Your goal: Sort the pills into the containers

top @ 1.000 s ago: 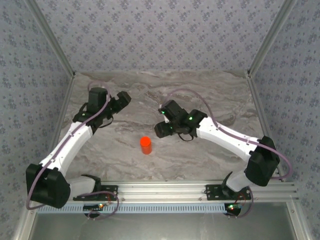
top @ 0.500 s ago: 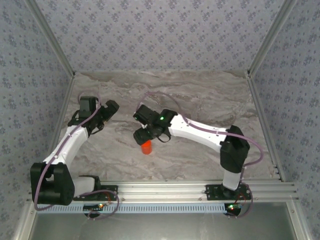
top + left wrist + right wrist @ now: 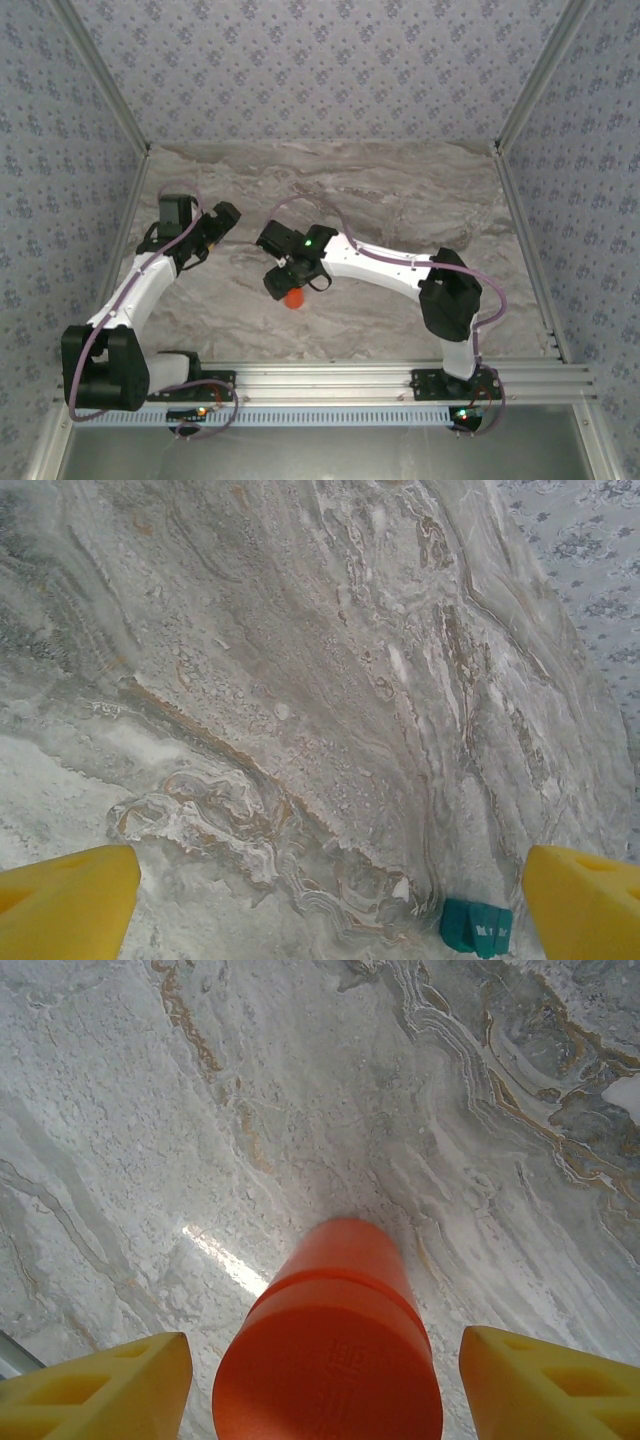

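Right pincer (image 3: 283, 282), seen from above, hangs over the upright orange bottle (image 3: 293, 298), which stands toward the near edge of the worktop (image 3: 400, 190), about midway along it. Left pincer (image 3: 222, 215) sits near the left edge, well apart from the bottle.

Left wrist view: the left pincer (image 3: 330, 880) is spread wide and holds nothing. A teal container (image 3: 476, 927) lies just beside one finger (image 3: 590, 900).

Right wrist view: the right pincer (image 3: 325, 1360) is parted around the bottle (image 3: 335, 1340), with a gap on each side, gripping nothing. If one finger meets the bottle first, it may tip or skid, and its smooth round wall may slip.
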Robot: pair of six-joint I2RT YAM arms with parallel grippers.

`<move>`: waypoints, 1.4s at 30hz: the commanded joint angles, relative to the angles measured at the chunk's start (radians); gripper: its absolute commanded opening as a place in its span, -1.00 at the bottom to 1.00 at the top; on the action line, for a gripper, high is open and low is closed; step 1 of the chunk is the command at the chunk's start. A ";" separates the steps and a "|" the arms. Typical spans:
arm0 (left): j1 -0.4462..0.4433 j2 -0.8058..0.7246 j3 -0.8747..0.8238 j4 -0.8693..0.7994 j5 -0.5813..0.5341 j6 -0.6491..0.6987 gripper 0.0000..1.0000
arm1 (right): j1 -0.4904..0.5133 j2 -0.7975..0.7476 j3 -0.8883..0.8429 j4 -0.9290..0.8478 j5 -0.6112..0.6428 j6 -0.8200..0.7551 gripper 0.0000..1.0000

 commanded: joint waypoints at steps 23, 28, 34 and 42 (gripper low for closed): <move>-0.052 0.102 0.184 -0.063 0.032 0.137 0.96 | -0.097 -0.188 -0.010 -0.011 -0.043 -0.015 0.61; -0.170 0.270 0.414 -0.221 -0.032 0.300 0.96 | -0.288 -0.305 -0.135 0.034 -0.095 0.005 0.62; -0.356 0.476 0.680 -0.426 -0.170 0.529 0.96 | -0.531 -0.310 -0.278 0.089 -0.098 0.010 0.61; -0.556 0.645 0.862 -0.583 -0.321 0.726 0.96 | -0.650 -0.146 -0.278 0.137 -0.094 -0.022 0.60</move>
